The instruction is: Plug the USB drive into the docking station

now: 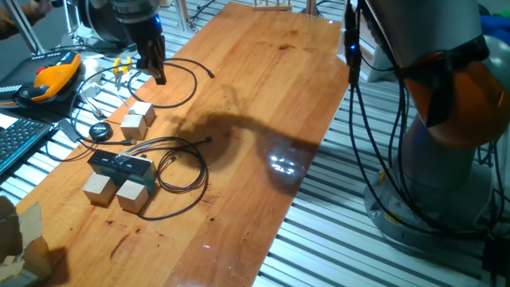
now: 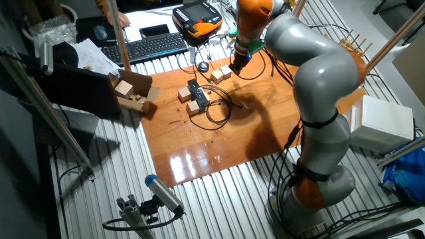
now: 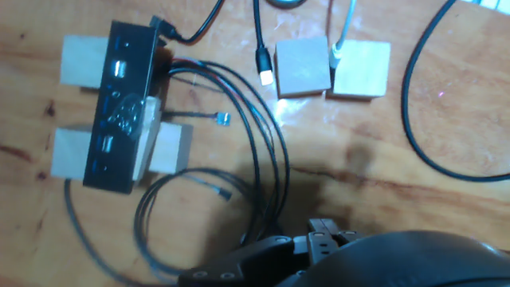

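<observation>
The docking station is a flat dark box lying between pale wooden cubes at the table's left, with thin black cables looped beside it. It also shows in the other fixed view and in the hand view, where small ports show on its top face. My gripper hangs above the table behind the far pair of cubes, well away from the dock. It also shows in the other fixed view and at the bottom of the hand view. Its fingers are together with nothing between them.
Two cubes stand behind the dock and two in front of it. A round black puck lies to the left. A loose cable plug rests by one cube. An orange pendant and a keyboard lie beyond the table's edge.
</observation>
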Robot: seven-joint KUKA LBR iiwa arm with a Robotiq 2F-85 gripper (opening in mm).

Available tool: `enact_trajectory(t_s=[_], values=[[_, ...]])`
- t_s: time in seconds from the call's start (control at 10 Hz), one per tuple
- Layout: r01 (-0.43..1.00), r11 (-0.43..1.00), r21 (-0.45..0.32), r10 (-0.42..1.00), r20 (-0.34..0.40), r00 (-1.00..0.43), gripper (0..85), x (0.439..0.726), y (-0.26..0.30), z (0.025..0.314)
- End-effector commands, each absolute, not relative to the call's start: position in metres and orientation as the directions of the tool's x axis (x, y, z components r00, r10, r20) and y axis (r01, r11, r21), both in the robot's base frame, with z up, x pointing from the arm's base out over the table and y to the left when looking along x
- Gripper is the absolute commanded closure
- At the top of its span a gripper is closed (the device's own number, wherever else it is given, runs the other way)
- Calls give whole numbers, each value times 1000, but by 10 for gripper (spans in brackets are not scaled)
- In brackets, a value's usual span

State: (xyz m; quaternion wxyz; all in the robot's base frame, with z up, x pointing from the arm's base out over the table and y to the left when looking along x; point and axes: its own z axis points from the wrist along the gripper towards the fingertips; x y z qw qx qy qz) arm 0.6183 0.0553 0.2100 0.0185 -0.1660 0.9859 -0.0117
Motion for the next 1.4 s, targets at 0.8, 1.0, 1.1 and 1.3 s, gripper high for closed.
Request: enact_trajectory(t_s=[0.8, 1.0, 1.1, 1.3], values=[[-347, 937, -38, -349, -102, -932, 680, 693, 60, 171], [-346, 938, -36, -347, -101, -932, 510, 697, 59, 160], [-343, 939, -22, -343, -97, -934, 510, 699, 58, 155], [-337, 942, -8, -337, -59, -940, 510, 702, 59, 152]])
